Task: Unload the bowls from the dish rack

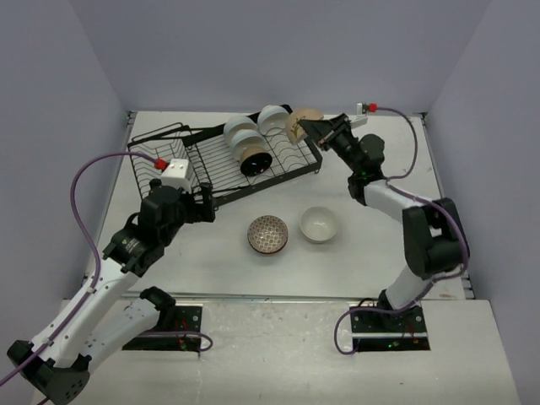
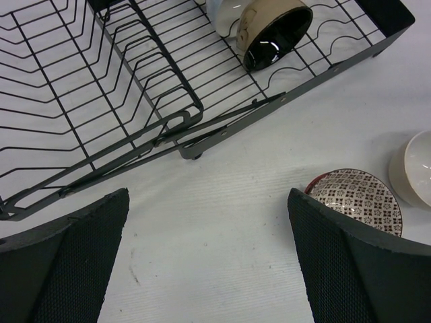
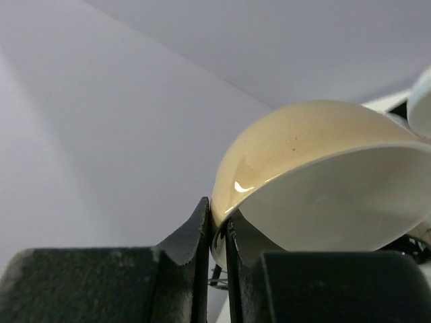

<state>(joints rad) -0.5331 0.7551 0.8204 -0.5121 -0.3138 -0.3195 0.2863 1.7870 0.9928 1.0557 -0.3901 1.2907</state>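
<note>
top: rack [image 1: 224, 164] at rear of worktop [image 1: 371, 261], bowls [image 1: 240, 133] standing in it. right jaws hold tan bowl [image 1: 302, 125] above rack's right end. patterned bowl [image 1: 267, 234] and white bowl [image 1: 320, 224] sit on worktop.
left wrist: left jaws wide open, empty, near rack's front edge.
right wrist: jaws clamped on tan bowl's rim.

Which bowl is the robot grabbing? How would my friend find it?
Find the big black wire dish rack on the table. In the air above its far right end is the round tan ceramic bowl, pinched at its rim by the right gripper; the bowls beside it are white.
</note>
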